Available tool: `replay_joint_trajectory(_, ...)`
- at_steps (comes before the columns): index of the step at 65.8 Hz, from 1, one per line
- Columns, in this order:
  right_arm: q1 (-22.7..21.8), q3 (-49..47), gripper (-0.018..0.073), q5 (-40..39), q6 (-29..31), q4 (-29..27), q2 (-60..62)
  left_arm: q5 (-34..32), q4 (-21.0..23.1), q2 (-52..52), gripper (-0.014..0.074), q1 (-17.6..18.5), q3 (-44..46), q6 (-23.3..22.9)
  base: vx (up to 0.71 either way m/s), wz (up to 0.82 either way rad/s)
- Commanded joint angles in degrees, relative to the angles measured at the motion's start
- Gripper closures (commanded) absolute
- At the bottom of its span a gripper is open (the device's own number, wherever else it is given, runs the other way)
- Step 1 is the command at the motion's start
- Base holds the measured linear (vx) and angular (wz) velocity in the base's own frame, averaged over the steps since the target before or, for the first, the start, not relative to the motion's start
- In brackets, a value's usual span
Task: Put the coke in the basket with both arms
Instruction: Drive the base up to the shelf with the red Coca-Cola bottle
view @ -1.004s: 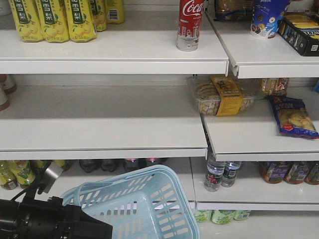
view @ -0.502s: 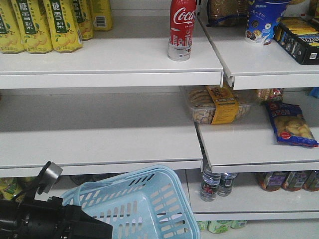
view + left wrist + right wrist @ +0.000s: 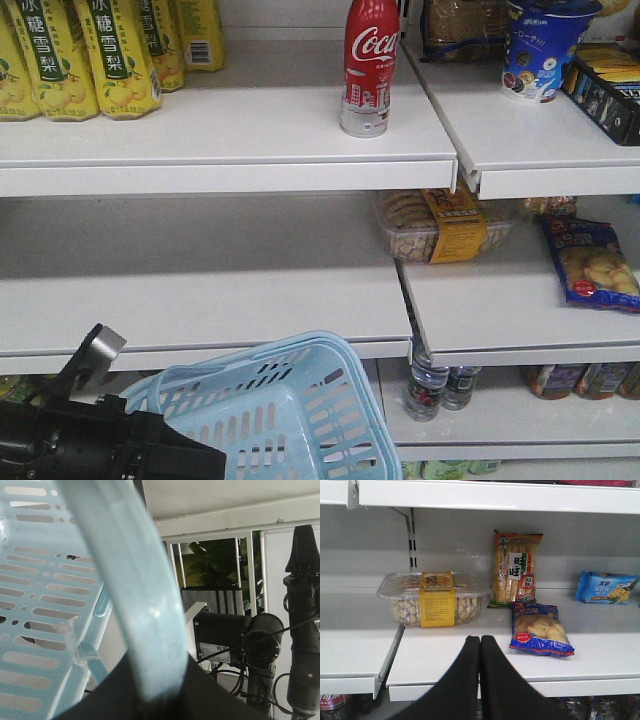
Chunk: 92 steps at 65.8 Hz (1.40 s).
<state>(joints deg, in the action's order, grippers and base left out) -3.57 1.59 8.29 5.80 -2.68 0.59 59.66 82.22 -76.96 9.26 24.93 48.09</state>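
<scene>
Lower in the front view than a second ago, the red Coca-Cola bottle [image 3: 369, 65] stands untouched on the top shelf [image 3: 220, 130], above the light blue basket [image 3: 240, 362] that the left gripper [image 3: 150, 445] seems to clamp by its handle at near left; the right gripper [image 3: 480, 645], fingers together and empty, faces the snack shelf [image 3: 470, 627].

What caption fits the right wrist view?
Shut right gripper faces a shelf with a cookie tub and chip bag.
</scene>
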Motion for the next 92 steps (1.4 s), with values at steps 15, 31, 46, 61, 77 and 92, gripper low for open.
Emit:
replay_joint_trajectory(15, -0.32, 0.45, 0.0569, -4.29, 0.35, 0.04, 0.75, 3.52, 3.94, 1.49, 0.0603, 0.55, 1.14, 0.38, 0.03, 0.03)
replay_joint_trajectory(31, -0.32, 0.45, 0.0569, -4.29, 0.35, 0.04, 0.75, 3.52, 3.94, 1.49, 0.0603, 0.55, 1.14, 0.38, 0.02, 0.03)
replay_joint_trajectory(46, -0.32, 0.45, 0.0569, -4.29, 0.35, 0.04, 0.75, 3.52, 3.94, 1.49, 0.0603, 0.55, 1.14, 0.38, 0.03, 0.03)
replay_joint_trajectory(61, -0.32, 0.45, 0.0569, -4.29, 0.35, 0.04, 0.75, 3.52, 3.94, 1.49, 0.0603, 0.55, 1.14, 0.38, 0.02, 0.03)
replay_joint_trajectory(77, -0.32, 0.45, 0.0569, -4.29, 0.35, 0.04, 0.75, 3.52, 3.94, 1.49, 0.0603, 0.55, 1.14, 0.38, 0.0, 0.0)
replay_joint_trajectory(92, -0.32, 0.45, 0.0569, -4.29, 0.35, 0.04, 0.75, 3.52, 3.94, 1.49, 0.0603, 0.55, 1.14, 0.38, 0.0, 0.0)
